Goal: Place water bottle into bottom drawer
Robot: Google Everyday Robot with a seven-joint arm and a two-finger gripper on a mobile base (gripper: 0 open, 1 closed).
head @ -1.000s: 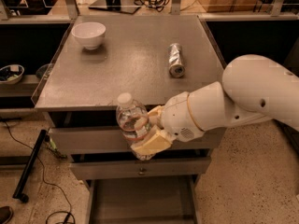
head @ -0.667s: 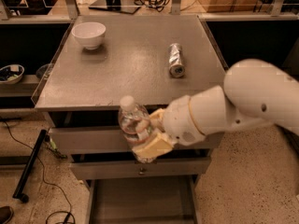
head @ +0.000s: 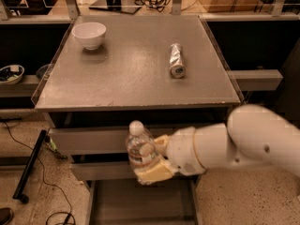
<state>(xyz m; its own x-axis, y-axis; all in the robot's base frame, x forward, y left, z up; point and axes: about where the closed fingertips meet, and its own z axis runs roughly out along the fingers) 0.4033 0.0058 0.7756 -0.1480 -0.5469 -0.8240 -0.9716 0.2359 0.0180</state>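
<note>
1. Moved: your gripper (head: 146, 162) has come down with the water bottle (head: 137, 142), which is now level with the drawer fronts.
2. Fingers (head: 152, 173): clamped on the bottle's lower body, holding it upright.
3. Bottom drawer (head: 140, 205): pulled out, just below the bottle.
4. Desk (head: 131, 78): white bowl (head: 89, 34); silver can (head: 176, 60) lying on its side.

The gripper (head: 149, 162), smooth cream plastic, grips the clear glossy plastic water bottle (head: 136, 146) at 6 o'clock; the bottom drawer (head: 140, 204) (matt grey metal) lies lower; the table top (head: 136, 74) is dull metal, the can (head: 176, 60) shiny
</note>
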